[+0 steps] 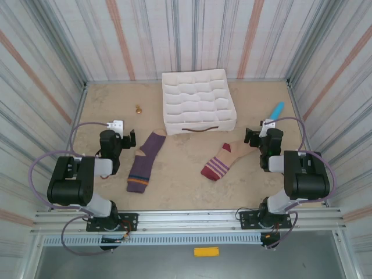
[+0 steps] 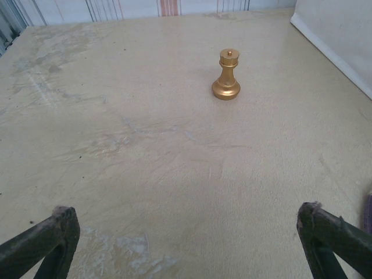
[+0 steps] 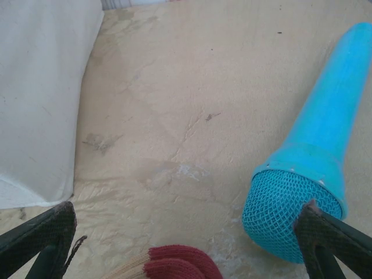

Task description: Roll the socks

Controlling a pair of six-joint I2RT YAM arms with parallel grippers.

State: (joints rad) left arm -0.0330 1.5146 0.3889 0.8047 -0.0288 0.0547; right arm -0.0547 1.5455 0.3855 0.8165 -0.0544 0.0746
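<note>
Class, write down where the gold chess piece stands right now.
In the top view the gold chess piece stands upright on the left side of the table, just left of the white divided box and beyond the left gripper.

Mine, two items. Left hand (image 1: 129, 139): spread wide, empty, arm folded at the elbow, wrist pointing forward. Right hand (image 1: 250, 137): spread wide, empty, arm folded likewise.

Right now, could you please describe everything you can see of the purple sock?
The purple sock is soft-looking fabric with a tan heel and an orange-striped near end. It lies flat, unrolled on the table, slanting toward the near-left corner of the white organizer, right of the open left end effector, untouched.
</note>
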